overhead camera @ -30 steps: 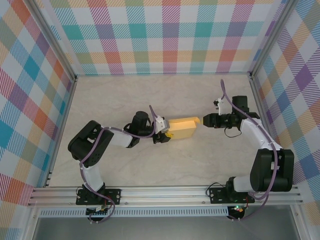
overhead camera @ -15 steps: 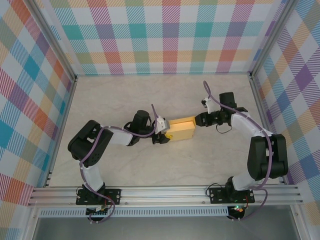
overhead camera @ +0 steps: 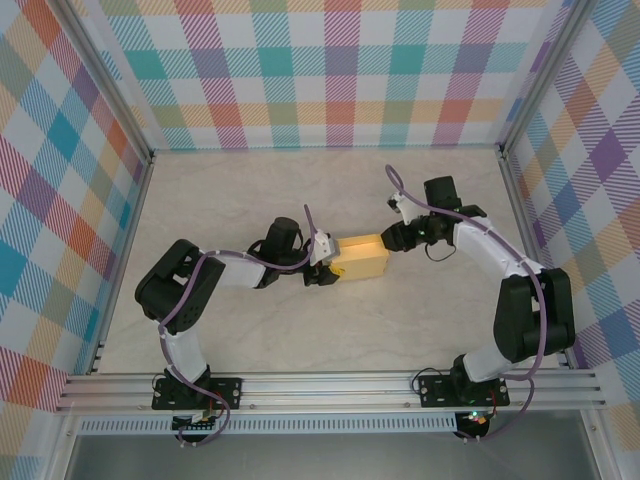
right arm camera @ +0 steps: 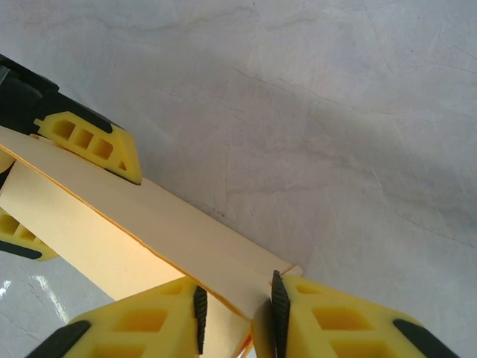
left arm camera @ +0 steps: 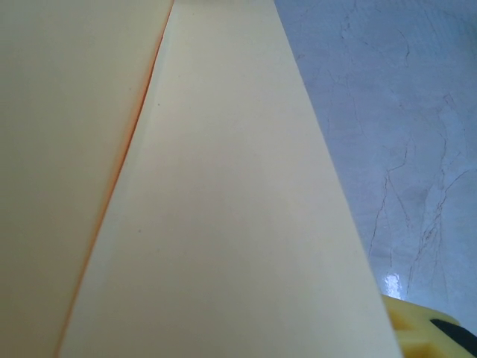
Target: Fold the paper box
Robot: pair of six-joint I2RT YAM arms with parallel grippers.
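Since a fold needs one end anchored while the other is worked, the left gripper (overhead camera: 331, 260) has the left end of the paper box (overhead camera: 363, 257) clamped. Its jaws stand part-way apart with the card filling the space between them. The box sits mid-table (overhead camera: 250, 200), long axis running left to right, directly between the two grippers. Whether it rests on the surface or just above it cannot be told. At the box's right end, the right gripper (overhead camera: 392, 240) stands with jaws narrowly apart. The end corner of the card lies between its pads (right arm camera: 278, 306), one pad against the card's edge. Judgement: positioned to pinch or press in the end flap. Firm contact on both pads cannot be confirmed.
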